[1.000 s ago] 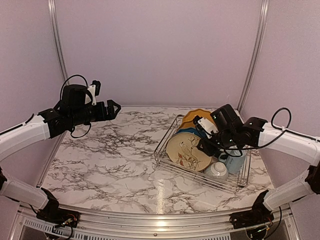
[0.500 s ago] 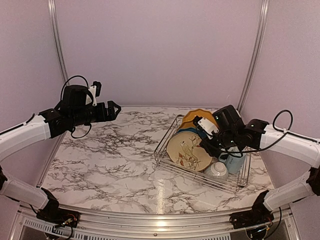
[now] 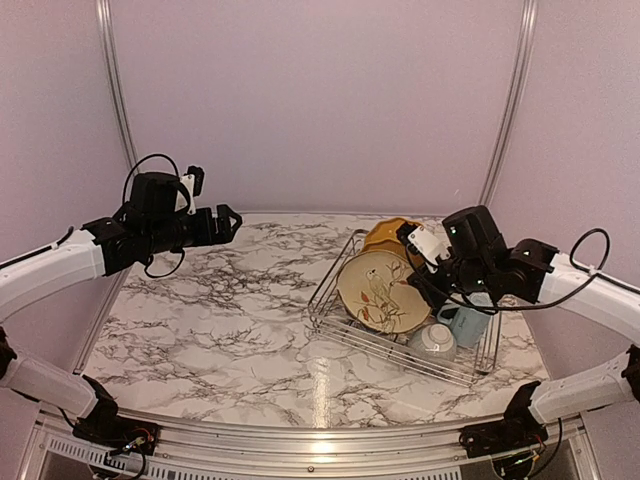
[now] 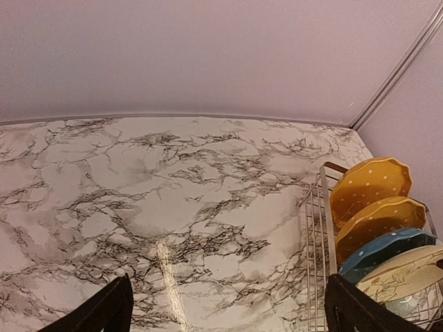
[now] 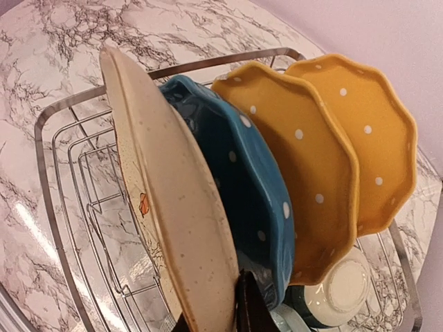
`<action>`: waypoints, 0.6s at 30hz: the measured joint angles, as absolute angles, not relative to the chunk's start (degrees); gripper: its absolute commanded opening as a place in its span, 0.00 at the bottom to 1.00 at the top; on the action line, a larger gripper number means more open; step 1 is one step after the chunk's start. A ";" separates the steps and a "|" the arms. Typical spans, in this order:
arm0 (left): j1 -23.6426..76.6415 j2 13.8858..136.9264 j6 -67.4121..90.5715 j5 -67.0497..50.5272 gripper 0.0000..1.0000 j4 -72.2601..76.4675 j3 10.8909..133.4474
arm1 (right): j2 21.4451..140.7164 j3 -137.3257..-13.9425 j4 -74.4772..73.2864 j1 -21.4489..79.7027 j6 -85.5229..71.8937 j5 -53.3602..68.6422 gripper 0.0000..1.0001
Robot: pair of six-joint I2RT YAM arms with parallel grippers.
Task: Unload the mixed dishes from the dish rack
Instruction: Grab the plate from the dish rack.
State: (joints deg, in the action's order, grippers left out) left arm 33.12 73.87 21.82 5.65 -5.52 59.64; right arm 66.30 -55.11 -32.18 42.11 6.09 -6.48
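The silver wire dish rack [image 3: 325, 290] stands right of centre. In it stand the cream bird-pattern plate [image 3: 380, 292], with a yellow dotted plate [image 3: 385, 235] behind it. My right gripper [image 3: 428, 285] is shut on the cream plate's rim and holds it tilted. In the right wrist view the cream plate [image 5: 173, 207], the blue dotted plate [image 5: 242, 194] and two yellow plates [image 5: 297, 173] [image 5: 360, 131] stand in a row, and my finger [image 5: 249, 304] presses the cream plate's back. A light blue mug [image 3: 465, 322] and a bowl [image 3: 433, 342] sit at the rack's near end. My left gripper [image 3: 228, 222] is open and empty, high over the left side.
The left wrist view shows the marble table [image 4: 173, 187], the rack's wire edge [image 4: 322, 221] and the plates [image 4: 370, 183] at the right. A second, upturned bowl [image 5: 339, 287] lies under the yellow plates. Walls with metal posts [image 3: 505, 110] close in the back.
My right gripper has risen with the cream plate, which now stands higher and hides the blue plate from above. The left arm has barely moved.
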 measured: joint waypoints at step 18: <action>33.12 74.70 24.18 6.59 0.99 -6.07 59.64 | 56.42 -55.44 -30.15 41.98 -0.21 -4.08 0.00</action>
